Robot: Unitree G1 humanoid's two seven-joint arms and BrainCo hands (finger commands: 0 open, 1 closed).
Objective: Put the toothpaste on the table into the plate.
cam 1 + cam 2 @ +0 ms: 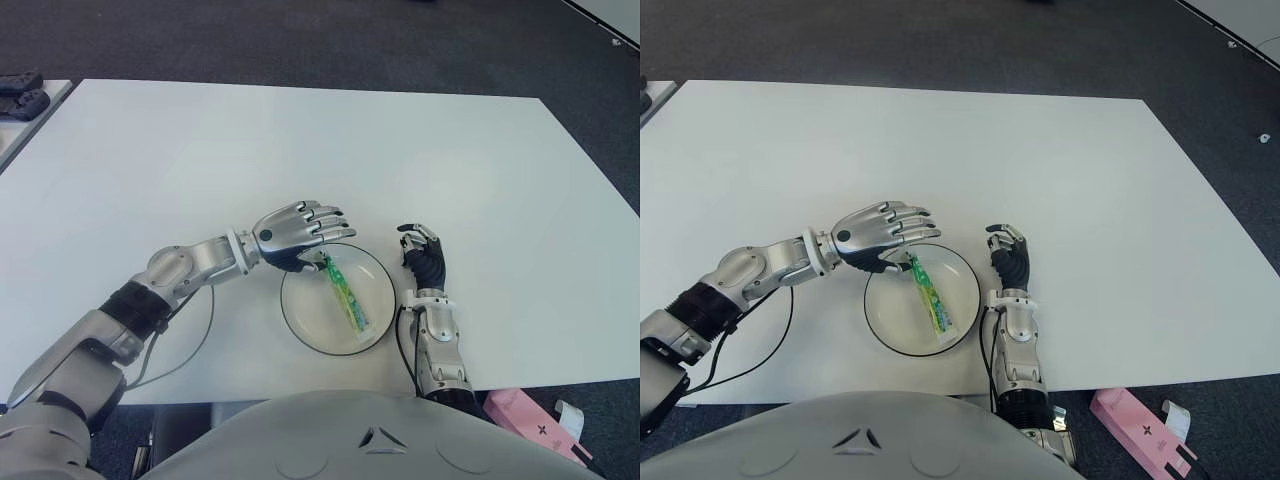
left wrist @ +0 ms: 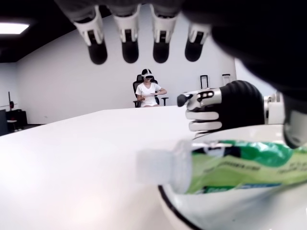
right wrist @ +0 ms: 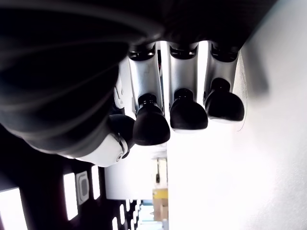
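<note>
At the near right, off the table edge, a pink box point(image 1: 532, 418) lies on the dark floor. On the white table point(image 1: 330, 150), close to its near edge, sits the plate point(image 1: 297, 320), a shallow white dish with a dark rim. The toothpaste point(image 1: 347, 290) is a green tube that lies inside the plate, running from the far left rim toward the near right, with its white cap end at the far left rim.

Just to the right of the plate is the right hand point(image 1: 423, 256), held upright on its forearm, fingers bent and curled inward with nothing between them; its own wrist view shows only three dark fingertips point(image 3: 188, 114) against the bright table.

The left hand point(image 1: 298, 234) reaches in from the left and hovers over the plate's far left rim, right above the cap end of the tube. Its fingers point(image 1: 322, 223) are stretched out toward the right, loose and grasping nothing. In the left wrist view the fingertips hang in the air above the tube, apart from it, and the tube rests across the plate's rim.

A thin black cable point(image 1: 190, 345) loops on the table under the left forearm. At the far left, dark objects point(image 1: 22, 95) sit on a neighbouring table.
</note>
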